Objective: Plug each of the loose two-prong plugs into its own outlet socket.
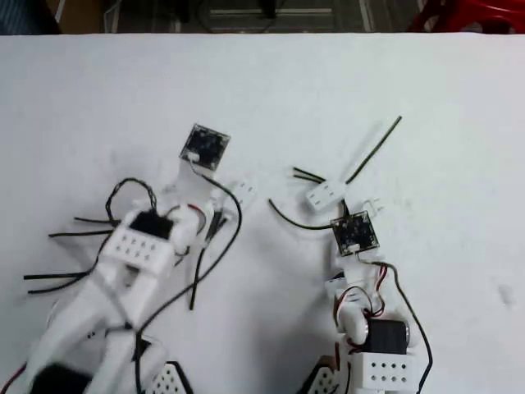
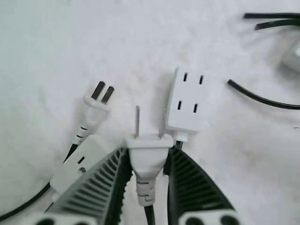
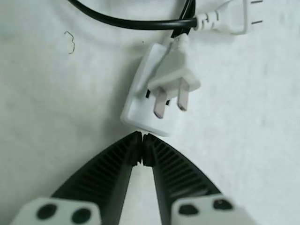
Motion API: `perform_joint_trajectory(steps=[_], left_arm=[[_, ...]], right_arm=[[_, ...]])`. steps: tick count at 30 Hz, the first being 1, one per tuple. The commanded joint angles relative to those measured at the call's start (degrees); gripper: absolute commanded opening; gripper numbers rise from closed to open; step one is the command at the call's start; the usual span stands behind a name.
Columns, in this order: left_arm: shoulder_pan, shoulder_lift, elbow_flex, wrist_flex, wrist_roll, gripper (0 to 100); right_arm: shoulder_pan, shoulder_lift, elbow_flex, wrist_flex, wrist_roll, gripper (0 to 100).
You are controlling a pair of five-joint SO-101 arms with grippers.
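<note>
My left gripper [image 2: 146,158] is shut on a white two-prong plug [image 2: 146,152] by its body, prongs pointing away from the wrist. A white outlet socket [image 2: 187,101] with two slot pairs lies right beside those prongs; one prong is partly hidden at the socket's edge. A second white plug [image 2: 96,105] with dark prongs lies loose on the other side. My right gripper [image 3: 141,146] is shut with nothing between its fingers, just short of another white socket block [image 3: 140,105]. A loose white plug [image 3: 173,75] rests on top of that block, prongs toward the gripper.
A third plug [image 3: 234,18] on a black cable [image 3: 131,21] lies past the right socket. Another white block [image 2: 77,164] sits by the left finger. Black cables [image 1: 74,246] trail off beside the left arm on the white table [image 1: 262,82].
</note>
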Motion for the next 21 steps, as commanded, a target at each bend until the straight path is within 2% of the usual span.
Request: perform_joint_trajectory(steps=[1,9,13,21], left_arm=[[2.68,-19.91,6.07,-0.53,0.7,2],[2.95,-56.92,21.27,-0.79,1.14,2],[5.05,-73.8,27.78,-0.88,5.98,2],[11.56,-73.27,27.69,-11.87,6.77,2]], right_arm=[[-0.13,-0.57,0.62,0.13,0.35,2.3],[-0.13,-0.57,0.62,0.13,0.35,2.3],[-0.13,-0.57,0.62,0.13,0.35,2.3],[-0.13,-0.57,0.62,0.13,0.35,2.3]])
